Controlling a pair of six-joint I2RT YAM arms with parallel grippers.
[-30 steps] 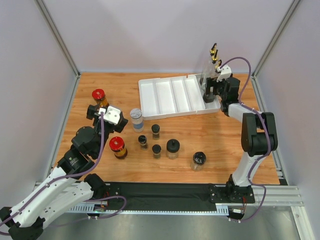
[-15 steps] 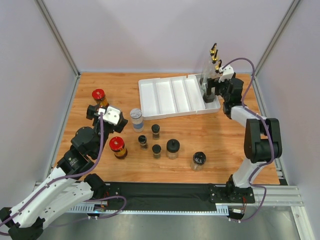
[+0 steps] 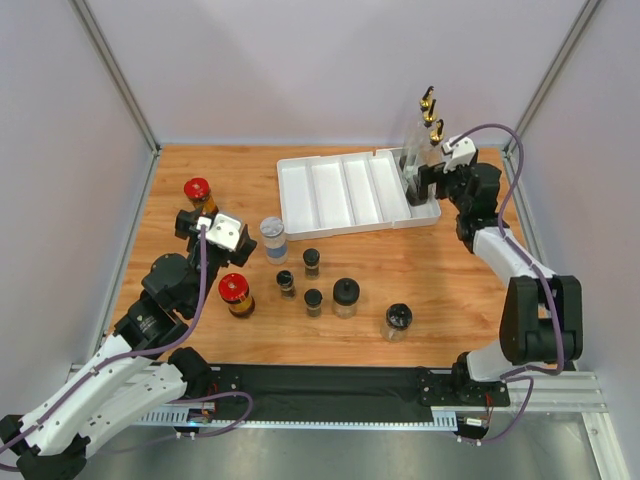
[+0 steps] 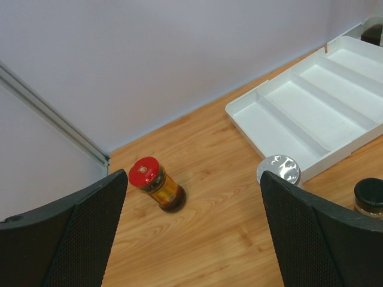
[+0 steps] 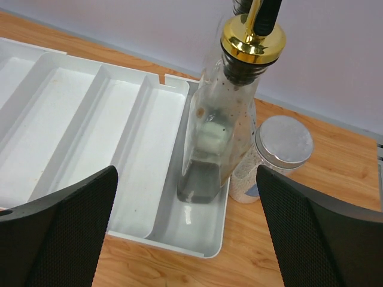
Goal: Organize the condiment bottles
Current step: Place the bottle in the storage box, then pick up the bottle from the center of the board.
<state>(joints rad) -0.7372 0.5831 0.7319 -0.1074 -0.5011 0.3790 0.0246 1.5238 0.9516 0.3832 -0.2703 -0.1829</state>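
Tall clear gold-spouted bottles [image 3: 418,160] stand at the far end of the white tray's [image 3: 330,192] rightmost compartment. My right gripper [image 3: 428,186] is open just in front of them, holding nothing. In the right wrist view one such bottle [image 5: 218,131] stands free between the fingers [image 5: 60,227], with a grey-lidded jar [image 5: 280,146] on the table beside the tray [image 5: 84,113]. My left gripper [image 3: 210,222] is open and empty. It faces a red-capped amber jar [image 4: 154,185] standing ahead of it, left of centre.
A second red-capped jar [image 3: 236,293], a grey-lidded jar [image 3: 272,238] and several black-lidded jars [image 3: 313,281] stand on the wooden table in front of the tray. The tray's four other compartments hold nothing. Grey walls with metal posts close in the table.
My right gripper has opened wider and drawn back from the tall bottle in the tray, and its elbow has swung right. The left arm has not moved.
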